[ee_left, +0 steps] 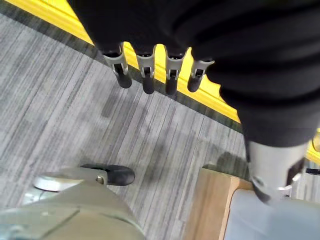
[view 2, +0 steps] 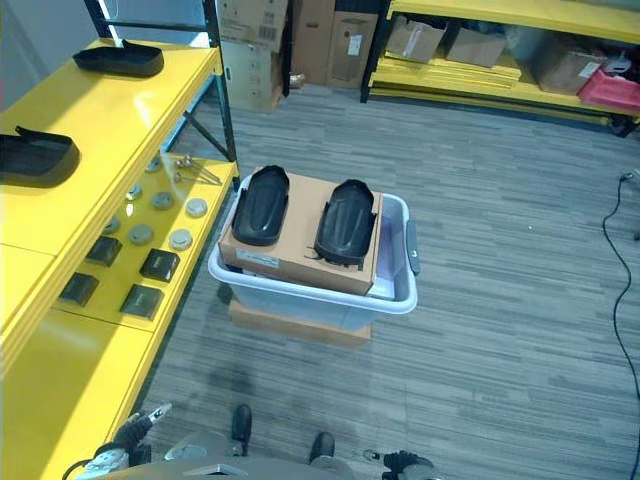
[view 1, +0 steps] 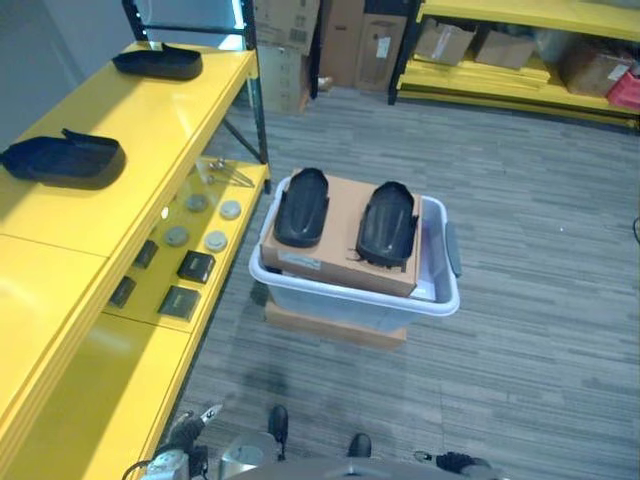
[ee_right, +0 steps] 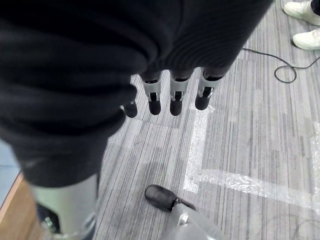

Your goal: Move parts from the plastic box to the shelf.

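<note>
the left hand point(ee_left: 150, 75) and the right hand point(ee_right: 170, 97) hang low over the floor with fingers straight and apart, holding nothing. two black parts point(view 1: 301, 207) point(view 1: 388, 222) lie side by side on a cardboard box point(view 1: 340, 255) that sits in the plastic box point(view 1: 440, 290), just beside the shelf's point(view 1: 150, 130) front edge. two more parts point(view 1: 62, 160) already rest on the shelf. likely risks: the curved shells slipping from a loose grasp, or an arm clipping the shelf's edge.
</note>
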Robot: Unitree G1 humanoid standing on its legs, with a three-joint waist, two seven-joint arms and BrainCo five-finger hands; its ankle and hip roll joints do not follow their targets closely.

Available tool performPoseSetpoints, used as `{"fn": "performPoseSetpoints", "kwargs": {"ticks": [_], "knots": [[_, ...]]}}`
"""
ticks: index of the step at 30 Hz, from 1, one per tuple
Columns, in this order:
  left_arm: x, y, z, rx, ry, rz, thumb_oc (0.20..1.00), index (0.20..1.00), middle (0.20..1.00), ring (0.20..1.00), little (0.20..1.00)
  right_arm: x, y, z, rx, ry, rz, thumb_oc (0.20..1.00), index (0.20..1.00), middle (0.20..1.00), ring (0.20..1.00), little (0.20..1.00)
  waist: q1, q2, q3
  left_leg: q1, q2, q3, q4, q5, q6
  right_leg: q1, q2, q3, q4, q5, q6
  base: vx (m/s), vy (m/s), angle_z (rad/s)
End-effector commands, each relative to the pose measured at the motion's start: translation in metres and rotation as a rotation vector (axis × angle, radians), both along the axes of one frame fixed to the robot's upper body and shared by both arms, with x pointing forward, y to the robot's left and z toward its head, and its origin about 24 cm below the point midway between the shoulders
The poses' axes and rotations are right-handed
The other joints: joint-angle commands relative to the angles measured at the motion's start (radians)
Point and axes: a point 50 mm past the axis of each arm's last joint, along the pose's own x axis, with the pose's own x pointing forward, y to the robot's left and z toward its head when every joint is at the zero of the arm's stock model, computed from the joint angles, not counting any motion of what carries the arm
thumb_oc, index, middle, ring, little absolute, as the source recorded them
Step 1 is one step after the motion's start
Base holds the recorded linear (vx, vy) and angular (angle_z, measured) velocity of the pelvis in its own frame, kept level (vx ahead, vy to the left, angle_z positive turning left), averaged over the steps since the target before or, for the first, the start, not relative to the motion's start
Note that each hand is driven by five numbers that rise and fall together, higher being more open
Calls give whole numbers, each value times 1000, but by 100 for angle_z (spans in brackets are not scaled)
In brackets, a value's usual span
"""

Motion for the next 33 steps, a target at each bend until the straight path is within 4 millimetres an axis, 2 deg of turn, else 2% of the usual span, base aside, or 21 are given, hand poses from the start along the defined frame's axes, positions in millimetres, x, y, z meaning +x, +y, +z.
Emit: {"fn": "performPoseSetpoints", "kwargs": {"ticks": [1, 3, 4, 5, 6, 7, 8, 10, 11, 13, 16, 17, 18, 19, 23, 28, 30, 31, 32, 33], "knots": [[1, 0, 0, 28, 16, -52, 1000, 1000, 1000, 1000, 1000, 11, -10, 6, -64, -35, 46, 1000, 1000, 1000, 1000, 1000, 30, 11, -18, -38, 21, -20, 109, -132, 17, -70, 27, -1, 53, -42, 18, 21, 174, -12], [0, 1, 0, 33, 21, -58, 1000, 1000, 1000, 1000, 1000, 15, -9, 7, -64, -61, 34, 1000, 1000, 1000, 1000, 1000, 33, 17, -15, -47, 14, -30, 119, -137, 32, -94, 25, 5, 118, -65, 15, -32, 137, -27], [2, 4, 1, 41, 17, -65, 1000, 1000, 1000, 1000, 1000, 20, -9, 9, -59, -89, 19, 1000, 1000, 1000, 1000, 1000, 30, 29, -3, -54, 5, -45, 133, -143, 58, -170, 15, 13, 254, -82, 22, -158, 228, -37], [4, 8, 3, 58, -5, -60, 1000, 1000, 1000, 1000, 1000, 28, -8, 11, -55, -134, 19, 1000, 1000, 1000, 1000, 1000, 8, 45, 37, -74, -14, -55, 181, -171, 113, -365, -25, 78, 567, -34, 50, -154, 193, -28], [4, 11, 4, 57, -15, -35, 1000, 1000, 1000, 1000, 1000, 31, -8, 13, -59, -143, 29, 1000, 1000, 1000, 1000, 1000, -1, 44, 51, -79, -24, -47, 201, -189, 125, -400, -49, 96, 563, 5, 49, 18, -60, -7], [11, 16, 7, 58, -32, -32, 1000, 1000, 1000, 1000, 1000, 34, -7, 13, -49, -159, 30, 1000, 1000, 1000, 1000, 1000, 1, 27, 59, -77, -27, -48, 229, -221, 114, -346, -91, 93, 376, 58, 64, 161, -261, -10], [13, 17, 8, 64, -39, -30, 1000, 1000, 1000, 1000, 1000, 33, -7, 13, -48, -164, 27, 1000, 1000, 1000, 1000, 1000, 2, 21, 61, -77, -27, -54, 238, -232, 113, -338, -100, 101, 342, 76, 69, 248, -419, 3], [19, 19, 10, 69, -52, 5, 1000, 1000, 1000, 1000, 1000, 37, -8, 14, -50, -182, 46, 1000, 1000, 1000, 1000, 1000, -3, 12, 54, -64, 19, -52, 225, -224, 88, -254, -85, 99, 217, 30, 71, 234, -389, 69], [19, 20, 10, 74, -57, 21, 1000, 1000, 1000, 1000, 1000, 37, -6, 14, -54, -183, 46, 1000, 1000, 1000, 1000, 1000, 1, 6, 51, -59, 28, -46, 222, -221, 85, -242, -91, 83, 202, 29, 78, 266, -345, 144], [16, 13, 7, 59, -56, 52, 1000, 1000, 1000, 1000, 1000, 40, -10, 16, -62, -204, 18, 1000, 1000, 1000, 1000, 1000, 9, -7, 39, -44, 84, -10, 223, -207, 32, -157, -71, 32, 132, 5, 63, 246, -324, 63], [14, 7, 5, 44, -44, 46, 1000, 1000, 1000, 1000, 1000, 44, -14, 20, -83, -233, -7, 1000, 1000, 1000, 1000, 1000, 7, -16, 36, -53, 119, 22, 236, -189, 6, -122, -59, 4, 102, 0, 50, 116, -196, -1], [14, 3, 4, 39, -49, -2, 1000, 1000, 1000, 1000, 1000, 45, -21, 24, -101, -256, -57, 1000, 1000, 1000, 1000, 1000, 2, -15, 38, -70, 153, 59, 244, -163, -15, -96, -55, -36, 84, -5, 41, 105, -139, 24], [14, 2, 4, 36, -49, -12, 1000, 1000, 1000, 1000, 1000, 44, -22, 24, -104, -260, -70, 1000, 1000, 1000, 1000, 1000, 1, -10, 39, -61, 162, 60, 243, -173, -23, -84, -49, -38, 82, -13, 46, 99, -115, 36], [16, 0, 5, 29, -59, -49, 1000, 1000, 1000, 1000, 1000, 44, -27, 26, -114, -270, -99, 1000, 1000, 1000, 1000, 1000, -1, -3, 42, -57, 174, 67, 224, -159, -31, -77, -45, -50, 74, -14, 44, 64, -22, 31], [18, 3, 7, 29, -70, -45, 1000, 1000, 1000, 1000, 1000, 44, -36, 30, -124, -293, -137, 1000, 1000, 1000, 1000, 1000, -5, 10, 46, -44, 154, 40, 158, -129, -26, -101, -51, -47, 87, -10, 45, -25, 41, 20], [13, 6, 6, 54, -51, -82, 1000, 1000, 1000, 1000, 1000, 49, -32, 32, -89, -365, -180, 1000, 1000, 1000, 1000, 1000, -3, 18, 46, -23, 139, 30, 123, -123, -20, -106, -58, -47, 84, 4, 57, 9, 16, 0], [11, 5, 6, 65, -42, -87, 1000, 1000, 1000, 1000, 1000, 61, -26, 38, -80, -468, -206, 1000, 1000, 1000, 1000, 1000, -1, 20, 44, -8, 137, 31, 110, -122, -18, -101, -60, -47, 80, 11, 62, 49, 39, -1], [9, 3, 5, 68, -39, -92, 1000, 1000, 1000, 1000, 1000, 80, -22, 51, -81, -580, -208, 1000, 1000, 1000, 1000, 1000, -2, 19, 44, 2, 137, 32, 105, -122, -17, -96, -60, -46, 77, 15, 64, 39, 15, 1], [9, 3, 5, 68, -39, -92, 1000, 1000, 1000, 1000, 1000, 80, -22, 51, -81, -580, -208, 1000, 1000, 1000, 1000, 1000, -2, 19, 44, 2, 137, 32, 105, -122, -17, -96, -60, -46, 77, 15, 64, 46, 8, 1], [6, 2, 5, 75, -40, -97, 1000, 1000, 1000, 1000, 1000, 109, -17, 79, -92, -746, -206, 1000, 1000, 1000, 1000, 1000, -5, 15, 44, 12, 139, 36, 103, -125, -15, -91, -60, -42, 76, 14, 65, 42, 15, 3]]}}
